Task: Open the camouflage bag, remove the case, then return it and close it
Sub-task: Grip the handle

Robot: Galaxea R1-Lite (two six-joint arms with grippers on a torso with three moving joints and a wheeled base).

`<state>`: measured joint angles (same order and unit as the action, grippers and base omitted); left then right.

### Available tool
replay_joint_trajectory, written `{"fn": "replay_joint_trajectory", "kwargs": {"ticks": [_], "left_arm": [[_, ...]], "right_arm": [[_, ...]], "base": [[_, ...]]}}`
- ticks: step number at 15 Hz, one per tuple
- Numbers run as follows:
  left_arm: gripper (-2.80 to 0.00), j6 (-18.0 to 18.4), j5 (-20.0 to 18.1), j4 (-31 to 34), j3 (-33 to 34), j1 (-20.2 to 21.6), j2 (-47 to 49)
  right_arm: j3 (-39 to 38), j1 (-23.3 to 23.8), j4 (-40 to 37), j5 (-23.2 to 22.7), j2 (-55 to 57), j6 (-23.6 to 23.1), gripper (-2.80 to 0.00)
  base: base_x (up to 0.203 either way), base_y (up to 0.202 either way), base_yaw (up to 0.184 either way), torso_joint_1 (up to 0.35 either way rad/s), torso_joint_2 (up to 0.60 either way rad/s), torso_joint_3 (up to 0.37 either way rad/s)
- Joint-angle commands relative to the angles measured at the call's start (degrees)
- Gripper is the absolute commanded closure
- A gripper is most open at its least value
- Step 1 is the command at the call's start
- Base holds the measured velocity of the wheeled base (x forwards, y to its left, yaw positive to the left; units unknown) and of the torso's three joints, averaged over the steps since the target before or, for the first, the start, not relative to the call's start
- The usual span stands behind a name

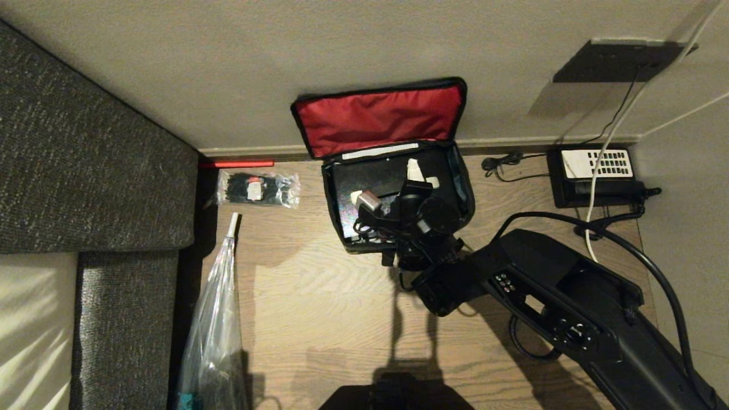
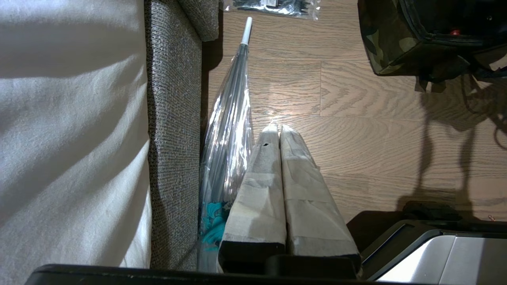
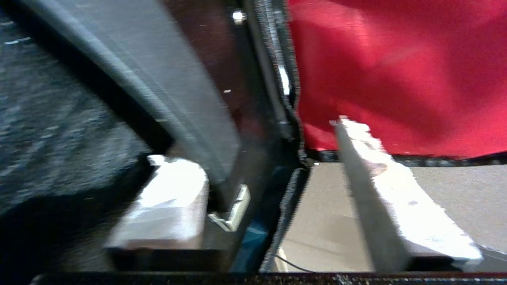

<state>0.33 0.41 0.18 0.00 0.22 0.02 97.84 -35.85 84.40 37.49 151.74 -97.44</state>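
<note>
One right gripper inside one open camouflage bag, over one case

A wood-plank floor with pale grey-brown grain fills the middle and lower part of the head view, lit in uneven warm patches and crossed by dark shadows. Along the top runs a plain beige wall with a narrow baseboard at its foot. At the left edge stands a sofa in coarse dark-grey weave, and a pale cream cushion streaked with light lies in the lower left corner.
</note>
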Motion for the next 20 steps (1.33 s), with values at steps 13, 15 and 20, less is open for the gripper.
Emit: {"fn": "replay_joint_trajectory", "kwargs": {"ticks": [13, 15, 20], "left_arm": [[0.00, 0.0, 0.0, 0.0, 0.2, 0.0, -0.2], [0.00, 0.0, 0.0, 0.0, 0.2, 0.0, -0.2], [0.00, -0.1, 0.0, 0.1, 0.2, 0.0, -0.1]], "right_arm": [[-6.1, -1.0, -1.1, 7.2, -4.1, 3.7, 0.00], [-5.9, -3.2, -3.8, 13.7, -5.3, 3.6, 0.00], [-5.9, -9.4, -3.6, 20.3, -6.8, 4.0, 0.00]], "base": [[0.000, 0.000, 0.000, 0.000, 0.00, 0.000], [0.000, 0.000, 0.000, 0.000, 0.00, 0.000], [0.000, 0.000, 0.000, 0.000, 0.00, 0.000]]}}
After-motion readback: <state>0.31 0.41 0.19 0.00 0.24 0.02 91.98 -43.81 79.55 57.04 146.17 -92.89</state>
